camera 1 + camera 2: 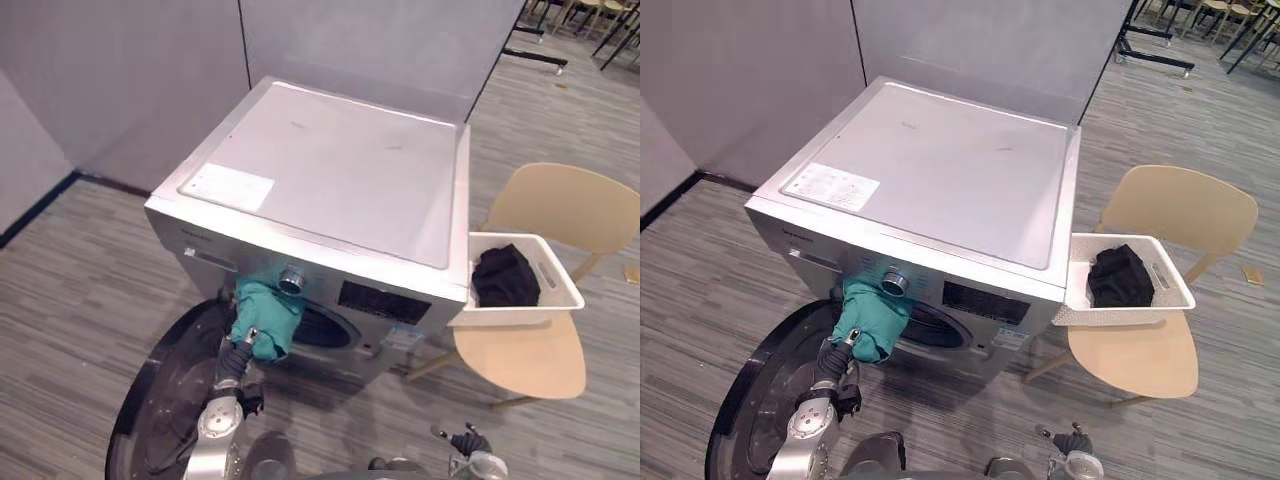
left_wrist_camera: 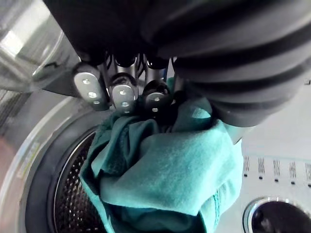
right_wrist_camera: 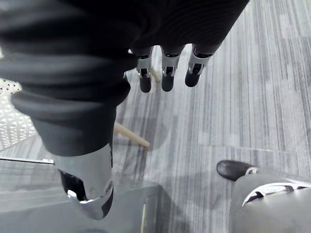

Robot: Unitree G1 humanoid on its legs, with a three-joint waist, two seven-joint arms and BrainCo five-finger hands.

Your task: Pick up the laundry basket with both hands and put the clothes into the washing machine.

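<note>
My left hand [image 1: 243, 348] is shut on a teal garment [image 1: 265, 315], held at the round opening of the silver washing machine [image 1: 330, 170]. In the left wrist view its fingers [image 2: 124, 94] curl into the teal garment [image 2: 180, 170], with the perforated drum [image 2: 73, 199] just behind. The white laundry basket [image 1: 520, 315] stands on a tan chair [image 1: 560, 205] to the right of the machine, with dark clothes [image 1: 505, 275] inside. My right hand [image 1: 468, 440] hangs low by the floor, apart from the basket; its fingers [image 3: 167, 73] are straight and hold nothing.
The machine's round door [image 1: 165, 395] lies swung open to the lower left, under my left arm. Grey partition walls [image 1: 150, 70] stand behind the machine. Striped grey floor [image 1: 80, 290] spreads around it, and chair legs [image 3: 131, 136] reach down near my right hand.
</note>
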